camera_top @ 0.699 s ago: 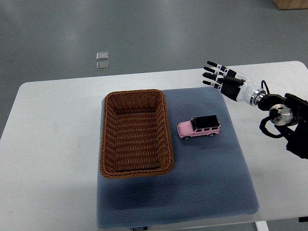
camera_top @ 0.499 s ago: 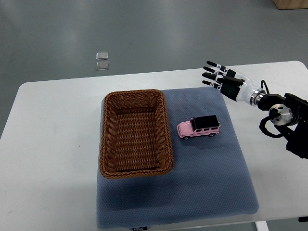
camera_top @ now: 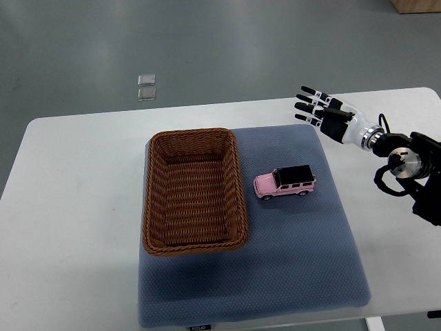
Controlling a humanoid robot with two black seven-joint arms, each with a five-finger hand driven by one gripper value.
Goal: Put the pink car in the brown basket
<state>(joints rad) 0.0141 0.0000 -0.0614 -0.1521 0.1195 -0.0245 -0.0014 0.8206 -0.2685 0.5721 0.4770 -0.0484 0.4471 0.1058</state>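
A pink toy car [camera_top: 284,183] with a black roof stands on the blue-grey mat [camera_top: 296,262], just right of the brown wicker basket [camera_top: 194,238]. The basket is rectangular and holds nothing. My right hand [camera_top: 315,107] hovers over the mat's far right corner, up and to the right of the car and well apart from it. Its fingers are spread and hold nothing. The right arm [camera_top: 406,160] comes in from the right edge. My left arm does not show.
The mat lies on a white table [camera_top: 76,207] with rounded corners. Two small clear squares [camera_top: 146,87] lie on the grey floor beyond the table's far edge. A brown box corner [camera_top: 417,5] shows at the top right.
My right hand has drawn slightly to the right and away from the car, fingers still spread. The car and basket have not moved.
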